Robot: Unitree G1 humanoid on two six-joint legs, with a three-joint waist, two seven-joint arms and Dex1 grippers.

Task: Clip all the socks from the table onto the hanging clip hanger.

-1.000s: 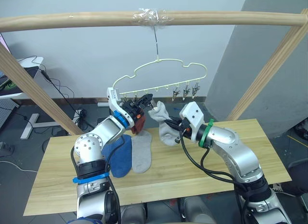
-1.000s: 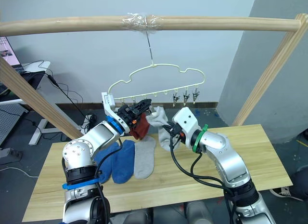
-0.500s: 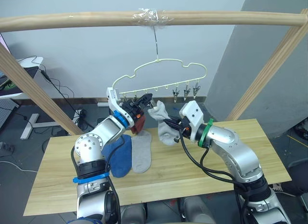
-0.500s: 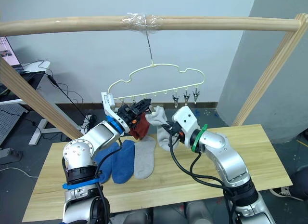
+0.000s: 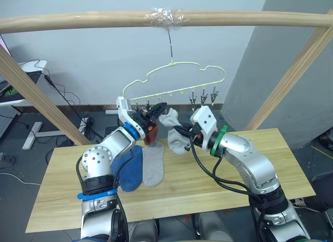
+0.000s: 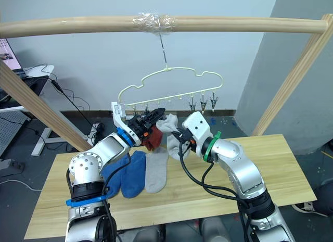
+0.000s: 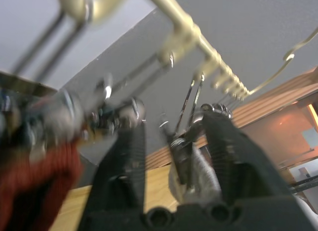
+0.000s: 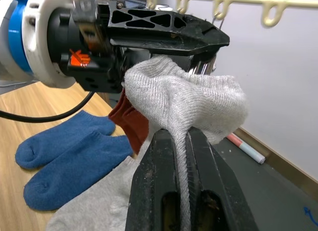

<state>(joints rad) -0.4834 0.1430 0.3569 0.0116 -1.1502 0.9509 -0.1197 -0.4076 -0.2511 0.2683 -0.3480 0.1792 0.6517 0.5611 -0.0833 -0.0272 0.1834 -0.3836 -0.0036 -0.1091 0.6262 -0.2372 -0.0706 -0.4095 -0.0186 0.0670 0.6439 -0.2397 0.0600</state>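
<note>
Grey knit is pinched between the fingers of my right gripper (image 8: 181, 156): I hold a light grey sock (image 6: 167, 128) up by its cuff, arm bent and raised toward the clip hanger (image 5: 177, 81). My left gripper (image 5: 157, 109) reaches up beside it, fingers parted around a metal clip (image 7: 183, 141). A rust red sock (image 6: 151, 138) already hangs there, half hidden behind my left wrist. On the table (image 5: 218, 192) lie two blue socks (image 8: 69, 164) and another grey sock (image 5: 153, 167); my left arm partly covers the blue pair.
</note>
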